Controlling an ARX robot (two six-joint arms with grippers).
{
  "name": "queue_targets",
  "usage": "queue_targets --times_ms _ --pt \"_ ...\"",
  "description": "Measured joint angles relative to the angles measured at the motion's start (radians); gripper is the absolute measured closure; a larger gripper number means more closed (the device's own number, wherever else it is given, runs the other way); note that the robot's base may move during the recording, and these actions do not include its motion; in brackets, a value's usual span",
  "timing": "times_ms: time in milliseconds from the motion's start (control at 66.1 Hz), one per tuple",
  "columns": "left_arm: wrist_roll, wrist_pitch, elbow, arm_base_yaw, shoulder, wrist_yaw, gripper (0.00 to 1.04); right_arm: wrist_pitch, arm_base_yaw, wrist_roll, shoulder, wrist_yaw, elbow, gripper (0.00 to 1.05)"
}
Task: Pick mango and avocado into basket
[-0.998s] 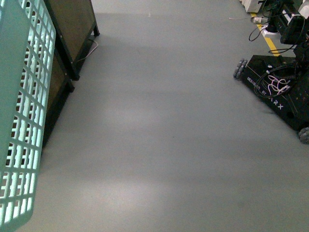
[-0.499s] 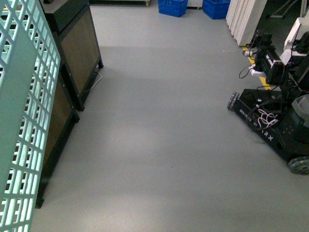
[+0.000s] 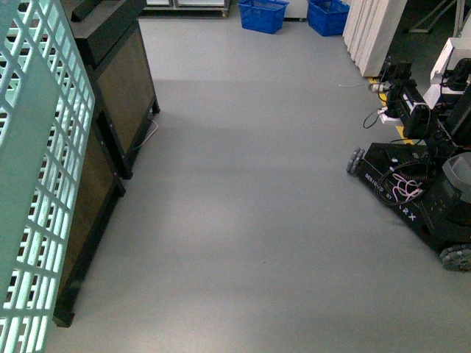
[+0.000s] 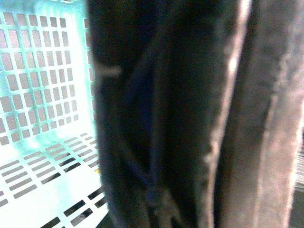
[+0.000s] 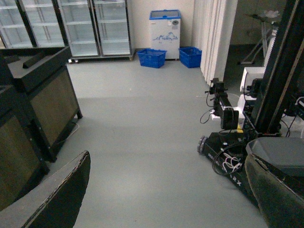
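The light teal basket fills the left edge of the front view, its slotted wall close to the camera. In the left wrist view its grid wall and floor show beside the dark, blurred fingers of my left gripper, which is shut on the basket. My right gripper is open and empty, its two dark fingers wide apart above bare grey floor. The mango and the avocado are out of view. Neither arm shows in the front view.
Dark wooden display stands line the left side. Another wheeled robot with cables stands at right. Two blue crates sit at the back by white panels. Glass fridges and a chest freezer stand against the far wall.
The front view has lifted and shifted: more of the far floor, the blue crates and the white panels have come into view, and the basket wall fills more of the left edge.
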Motion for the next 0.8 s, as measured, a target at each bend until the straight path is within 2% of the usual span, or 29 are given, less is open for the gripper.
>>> queue_targets --times_ms 802 --pt "-0.003 0.0 0.002 0.0 0.002 -0.007 0.91 0.0 0.0 0.0 0.0 -0.006 0.0 0.09"
